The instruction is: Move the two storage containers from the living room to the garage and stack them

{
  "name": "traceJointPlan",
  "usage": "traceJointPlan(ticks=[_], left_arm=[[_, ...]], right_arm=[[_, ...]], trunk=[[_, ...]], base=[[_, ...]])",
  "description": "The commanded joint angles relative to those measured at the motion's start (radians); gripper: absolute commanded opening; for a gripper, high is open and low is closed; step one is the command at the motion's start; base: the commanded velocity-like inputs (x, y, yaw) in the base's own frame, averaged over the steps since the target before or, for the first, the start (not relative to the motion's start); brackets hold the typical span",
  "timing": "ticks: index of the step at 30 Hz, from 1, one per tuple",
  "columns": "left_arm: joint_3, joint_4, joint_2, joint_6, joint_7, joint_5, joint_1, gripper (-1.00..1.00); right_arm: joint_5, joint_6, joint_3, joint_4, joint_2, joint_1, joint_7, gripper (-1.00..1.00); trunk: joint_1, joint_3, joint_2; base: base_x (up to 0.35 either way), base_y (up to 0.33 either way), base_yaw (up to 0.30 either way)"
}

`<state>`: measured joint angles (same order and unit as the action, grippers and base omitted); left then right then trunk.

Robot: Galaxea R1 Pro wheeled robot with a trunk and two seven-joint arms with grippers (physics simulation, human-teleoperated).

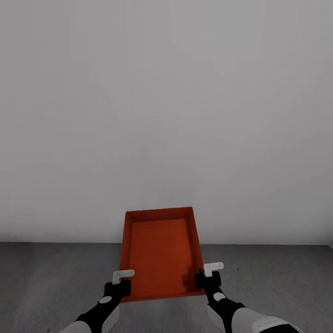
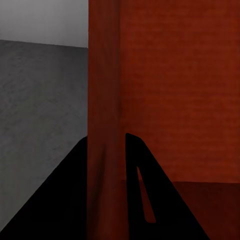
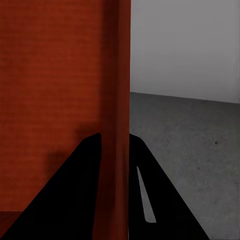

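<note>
You have one orange-red storage container (image 1: 159, 252) held tilted, far end raised, above the dark grey concrete floor (image 1: 55, 282), open side facing you, empty, its long axis pointing toward the white wall, both side walls pinched at the near corners

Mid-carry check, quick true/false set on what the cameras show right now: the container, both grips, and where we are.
1. The storage container is held with its open side towards the head camera. True.
2. The left gripper hangs free, off the container. False: its fingers straddle a side wall.
3. The right gripper is shut on the opposite wall. True.
4. Light wood planks lie below. False: grey concrete floor.
5. A second container sits inside. False: it is empty.
</note>
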<state>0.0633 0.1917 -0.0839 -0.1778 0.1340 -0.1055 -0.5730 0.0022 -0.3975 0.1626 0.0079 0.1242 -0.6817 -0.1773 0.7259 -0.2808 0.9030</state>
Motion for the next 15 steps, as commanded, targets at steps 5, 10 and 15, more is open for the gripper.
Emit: traceJointPlan(ticks=[5, 10, 15], left_arm=[[0.013, 0.002, 0.002, -0.037, 0.014, -0.002, -0.001, -1.00], [0.013, 0.002, 0.001, -0.037, 0.015, -0.002, -0.001, -1.00], [0.013, 0.002, 0.002, -0.037, 0.015, -0.002, -0.001, -1.00]], right_arm=[[0.010, 0.002, -0.037, 0.003, 0.001, -0.001, -0.004, -1.00], [0.010, 0.002, -0.037, 0.003, 0.001, -0.001, -0.004, -1.00], [0.010, 0.002, -0.037, 0.003, 0.002, -0.001, -0.004, -1.00]], trunk=[[0.000, -0.009, 0.001], [0.008, -0.024, 0.015], [0.027, -0.047, 0.050]], base=[[0.000, 0.000, 0.000], [0.000, 0.000, 0.000], [0.000, 0.000, 0.000]])
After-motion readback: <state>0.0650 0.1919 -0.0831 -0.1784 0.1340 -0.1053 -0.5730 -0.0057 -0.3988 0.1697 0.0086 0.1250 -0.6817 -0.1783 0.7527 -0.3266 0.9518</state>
